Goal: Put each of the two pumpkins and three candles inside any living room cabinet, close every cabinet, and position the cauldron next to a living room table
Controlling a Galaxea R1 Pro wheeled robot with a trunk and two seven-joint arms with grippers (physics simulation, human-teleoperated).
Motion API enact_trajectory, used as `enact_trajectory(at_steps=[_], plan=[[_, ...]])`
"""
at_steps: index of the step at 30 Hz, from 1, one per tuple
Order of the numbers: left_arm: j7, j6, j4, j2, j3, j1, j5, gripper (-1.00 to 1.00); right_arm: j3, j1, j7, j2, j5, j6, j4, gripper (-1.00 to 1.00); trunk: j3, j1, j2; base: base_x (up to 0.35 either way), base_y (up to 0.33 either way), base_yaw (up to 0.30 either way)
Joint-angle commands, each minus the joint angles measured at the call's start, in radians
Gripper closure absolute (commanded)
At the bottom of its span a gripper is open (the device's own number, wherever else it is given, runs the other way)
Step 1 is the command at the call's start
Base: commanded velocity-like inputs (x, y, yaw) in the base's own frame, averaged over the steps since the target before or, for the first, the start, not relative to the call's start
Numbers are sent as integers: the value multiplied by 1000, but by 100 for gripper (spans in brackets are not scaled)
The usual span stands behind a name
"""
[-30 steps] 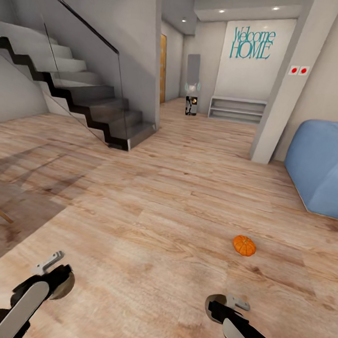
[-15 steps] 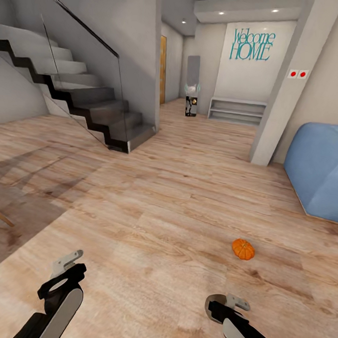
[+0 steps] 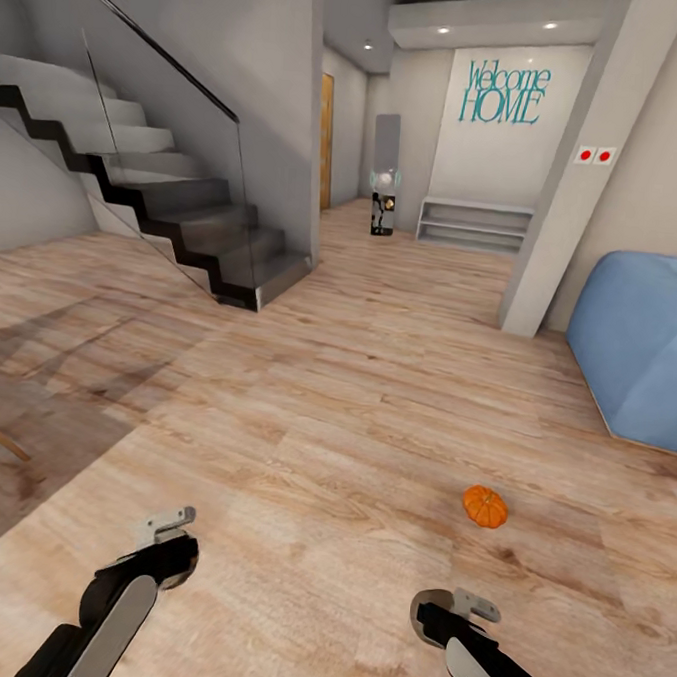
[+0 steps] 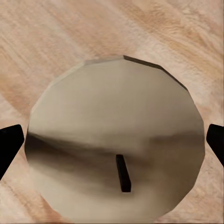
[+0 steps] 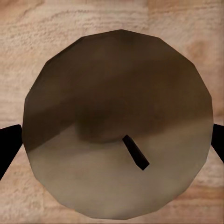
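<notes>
Left gripper (image 3: pixel 171 531) closed on a candle (image 4: pixel 116 140), which sits between its fingertips; right gripper (image 3: pixel 459 608) likewise closed on a second candle (image 5: pixel 119 123). One pumpkin (image 3: pixel 485 506) lies on the floor (image 3: pixel 323 428) ahead of the right jaws, apart from them. Staircase (image 3: pixel 176 208) far ahead of the left jaws; beanbag (image 3: pixel 644 337) ahead-right of the pumpkin.

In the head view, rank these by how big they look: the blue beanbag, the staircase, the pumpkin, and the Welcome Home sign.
1. staircase
2. blue beanbag, cut off by the picture's edge
3. Welcome Home sign, far from the camera
4. pumpkin, much nearer yet smallest
</notes>
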Motion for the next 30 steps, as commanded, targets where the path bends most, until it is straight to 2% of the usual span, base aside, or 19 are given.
enact_trajectory(at_steps=[1, 3, 6, 9, 11, 13, 16, 18, 30], plan=[[-13, 13, 4, 7, 11, -1, 8, 100, 8, -1, -9, -1, -4, 4, -3, 100, 2, -4, 7, 0, 0, 0], [-71, 26, 17, 24, 46, -1, 8, 100, 9, -1, -9, -1, -4, 4, -3, 100, 9, -12, 21, 0, 0, 0], [-158, 28, 95, 75, 135, 1, 8, 100, 9, -1, -10, 0, -5, -2, -3, 100, 18, -23, 42, 0, 0, 0], [-260, 21, 205, 90, 166, 1, -3, 100, 11, -1, -9, 1, -6, -35, -3, 100, 27, -35, 63, 0, 0, 0], [-310, 15, 260, 97, 174, 1, -10, 100, 12, -1, -9, 7, -6, -48, -3, 100, 34, -42, 77, 0, 0, 0], [-324, -10, 290, 100, 176, 1, -16, 100, 13, -1, -9, 14, -6, -53, -3, 100, 41, -50, 91, 0, 0, 0], [-336, -147, 399, 100, 171, 1, -44, 100, 39, -1, -12, 25, -5, -56, -3, 100, 54, -62, 112, 0, 0, 0], [-339, -190, 435, 100, 169, 1, -58, 100, 55, -1, -13, 27, -5, -58, -3, 100, 64, -69, 126, 0, 0, 0], [-342, -213, 456, 99, 176, 1, -58, 100, 63, -1, -10, 28, -5, -60, -3, 100, 121, -115, 210, 0, 0, 21]])
